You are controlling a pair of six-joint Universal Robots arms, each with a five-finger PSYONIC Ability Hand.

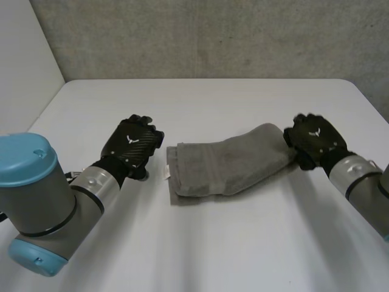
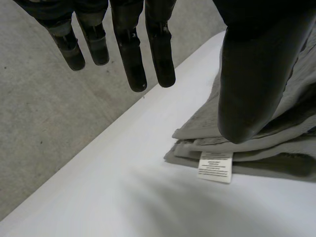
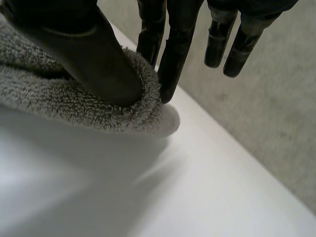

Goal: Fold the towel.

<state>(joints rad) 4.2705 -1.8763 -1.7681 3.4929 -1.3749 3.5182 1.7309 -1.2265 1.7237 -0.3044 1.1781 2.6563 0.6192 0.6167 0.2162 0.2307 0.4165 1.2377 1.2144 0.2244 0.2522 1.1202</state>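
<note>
Left arm point(image 1: 36, 201): grey, blue-capped, nearest the camera.
Left hand point(image 1: 132, 146): fingers straight and spread, gripping nothing; it hangs just beside the towel's left end, its thumb over the bare table there.
Towel point(image 1: 225, 167): grey, folded in layers, lying mid-table point(image 1: 200, 97); a white label point(image 2: 215, 167) sticks out at its left end.
Right hand point(image 3: 94, 54): at the towel's right end, thumb and fingers pinching a raised fold of cloth.
Wall point(image 1: 200, 36): grey, beyond the table's far edge.
</note>
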